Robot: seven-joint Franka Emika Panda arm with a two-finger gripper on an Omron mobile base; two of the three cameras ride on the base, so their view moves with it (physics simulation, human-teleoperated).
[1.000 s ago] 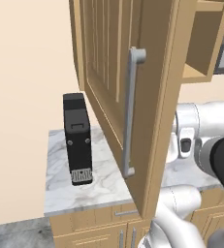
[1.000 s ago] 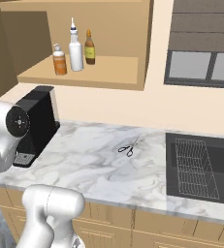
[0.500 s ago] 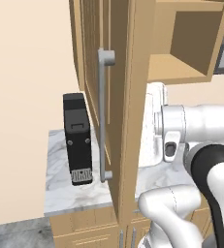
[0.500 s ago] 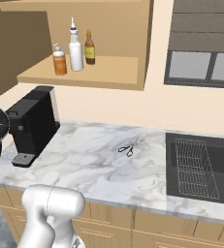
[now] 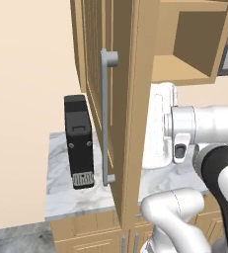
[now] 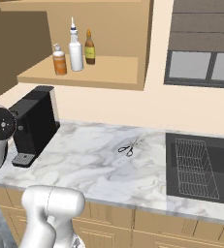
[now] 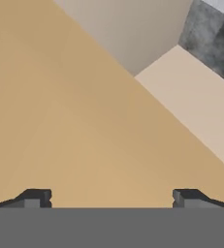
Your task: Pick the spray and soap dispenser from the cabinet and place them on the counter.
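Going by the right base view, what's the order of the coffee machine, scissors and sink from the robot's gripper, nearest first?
1. Coffee machine, far left, by the gripper.
2. Scissors, middle.
3. Sink, far right.

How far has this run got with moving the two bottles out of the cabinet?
Done: the cabinet door stands open.
In hand: nothing. The gripper is open and empty, facing a plain wooden surface.
Left: the spray and the soap dispenser both stand on the cabinet shelf beside a brown bottle; neither is on the counter yet.
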